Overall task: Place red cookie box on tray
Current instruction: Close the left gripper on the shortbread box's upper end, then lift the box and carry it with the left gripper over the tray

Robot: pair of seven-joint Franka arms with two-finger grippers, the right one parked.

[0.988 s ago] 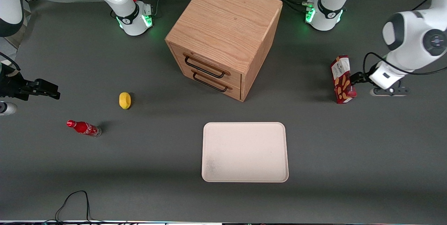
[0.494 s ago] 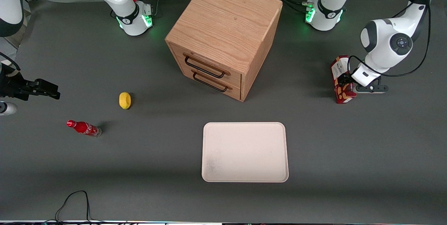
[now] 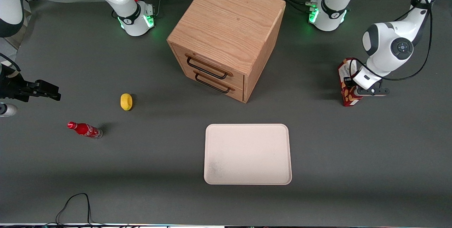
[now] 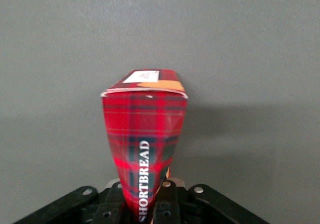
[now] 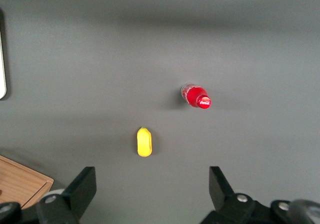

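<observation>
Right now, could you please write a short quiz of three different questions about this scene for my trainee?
1. True or false: the red cookie box already lies on the tray.
2. The gripper is at: A the cola bottle; B the red cookie box; C the lemon.
3. How many drawer handles does the wooden cabinet show?

Key: 1 false; 2 B; 3 two.

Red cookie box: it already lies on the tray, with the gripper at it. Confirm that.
Wrong in one respect. The red cookie box is not on the tray; it stands on the table toward the working arm's end, farther from the front camera than the tray, as the front view shows. The gripper is indeed at it.
</observation>
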